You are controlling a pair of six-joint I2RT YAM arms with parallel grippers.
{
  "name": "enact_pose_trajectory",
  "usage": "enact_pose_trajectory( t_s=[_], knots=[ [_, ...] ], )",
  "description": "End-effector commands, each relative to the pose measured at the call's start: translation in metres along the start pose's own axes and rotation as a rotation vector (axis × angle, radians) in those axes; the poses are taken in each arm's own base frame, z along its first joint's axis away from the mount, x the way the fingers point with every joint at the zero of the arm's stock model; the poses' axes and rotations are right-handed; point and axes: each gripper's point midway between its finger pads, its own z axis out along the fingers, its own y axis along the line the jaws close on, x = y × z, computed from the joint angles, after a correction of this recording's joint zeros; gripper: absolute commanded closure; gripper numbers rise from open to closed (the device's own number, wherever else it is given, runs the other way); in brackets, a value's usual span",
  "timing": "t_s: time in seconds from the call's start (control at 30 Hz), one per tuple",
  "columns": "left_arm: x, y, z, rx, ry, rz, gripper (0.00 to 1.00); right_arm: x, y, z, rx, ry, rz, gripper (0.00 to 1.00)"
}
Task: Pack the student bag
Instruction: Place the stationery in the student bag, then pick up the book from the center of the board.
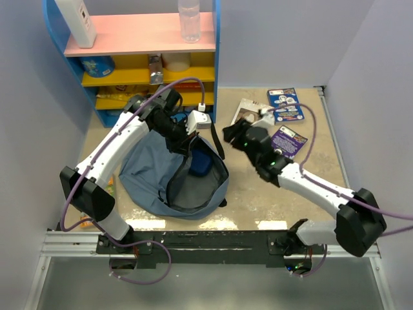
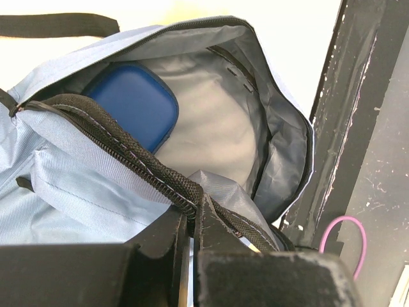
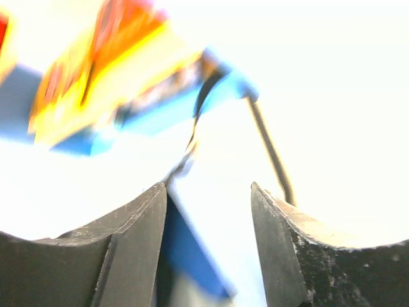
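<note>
Student bag is lying slumped on the table, just beyond the black rail that is carrying the two arm bases, and its mouth is gaping upward. Over the bag's far rim, the left gripper is clenching the zipper edge and lifting it. Judging by the pose, this is keeping the soft fabric from sagging shut, so the grey lining is staying exposed for loading. Inside the bag, a dark-blue pencil case is resting against the back wall.

To the right of the bag and clear of it, the right gripper is hovering with its jaws parted. Its own view is too blurred and washed out to be sure, but nothing appears to be sitting between them. It is probably lining up on a booklet lying just beyond it. Two more printed cards are lying farther right of the bag, seemingly waiting their turn.

Beyond the bag, a blue shelf unit with pink and yellow boards is standing against the back wall. It is holding a clear bottle on top. The tabletop is looking like speckled beige stone, and plain lavender walls are closing in around it.
</note>
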Motion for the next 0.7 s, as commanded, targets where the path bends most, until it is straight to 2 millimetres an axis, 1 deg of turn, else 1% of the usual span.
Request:
enact_pose_trajectory(
  t_s=[0.0, 0.03, 0.07, 0.1, 0.13, 0.17, 0.2, 0.23, 0.27, 0.3, 0.33, 0.37, 0.43, 0.5, 0.53, 0.67],
  knots=[
    [-0.008, -0.009, -0.007, 0.01, -0.043, 0.035, 1.0, -0.036, -0.055, 0.015, 0.167, 0.028, -0.054, 0.4],
    [-0.008, -0.009, -0.006, 0.012, -0.043, 0.036, 1.0, -0.054, -0.073, 0.022, 0.198, 0.008, -0.031, 0.39],
    [-0.008, -0.01, -0.007, 0.012, -0.046, 0.036, 1.0, -0.066, -0.079, 0.026, 0.214, -0.011, -0.013, 0.39],
    [-0.009, -0.01, -0.007, 0.013, -0.047, 0.033, 1.0, -0.079, -0.11, 0.037, 0.28, -0.021, 0.016, 0.39],
    [-0.009, -0.01, -0.007, 0.013, -0.047, 0.033, 1.0, -0.087, -0.12, 0.043, 0.293, -0.028, 0.033, 0.39],
    [-0.008, -0.01, -0.006, 0.016, -0.046, 0.031, 1.0, -0.098, -0.124, 0.053, 0.297, -0.033, 0.045, 0.39],
    [-0.008, -0.01, -0.006, 0.017, -0.047, 0.031, 1.0, -0.112, -0.144, 0.059, 0.338, -0.046, 0.066, 0.4],
    [-0.008, -0.01, -0.006, 0.019, -0.046, 0.031, 1.0, -0.101, -0.166, 0.074, 0.386, -0.001, 0.071, 0.42],
    [-0.007, -0.01, -0.005, 0.022, -0.043, 0.029, 1.0, -0.115, -0.16, 0.087, 0.353, -0.006, 0.074, 0.44],
    [-0.007, -0.01, -0.004, 0.023, -0.041, 0.029, 1.0, -0.119, -0.175, 0.093, 0.39, 0.007, 0.082, 0.47],
    [-0.006, -0.01, -0.003, 0.024, -0.04, 0.03, 1.0, -0.105, -0.194, 0.107, 0.427, 0.056, 0.08, 0.48],
    [-0.004, -0.01, -0.001, 0.027, -0.033, 0.026, 1.0, -0.116, -0.194, 0.116, 0.424, 0.041, 0.087, 0.49],
    [0.0, -0.01, 0.001, 0.033, -0.025, 0.024, 1.0, -0.12, -0.207, 0.132, 0.422, 0.039, 0.102, 0.51],
    [0.002, -0.01, 0.003, 0.034, -0.021, 0.028, 1.0, -0.119, -0.218, 0.139, 0.426, 0.044, 0.11, 0.51],
    [0.003, -0.01, 0.004, 0.038, -0.019, 0.027, 1.0, -0.124, -0.218, 0.149, 0.407, 0.025, 0.103, 0.51],
    [0.004, -0.008, 0.006, 0.032, -0.017, 0.032, 1.0, -0.125, -0.237, 0.163, 0.429, 0.032, 0.113, 0.52]
  ],
)
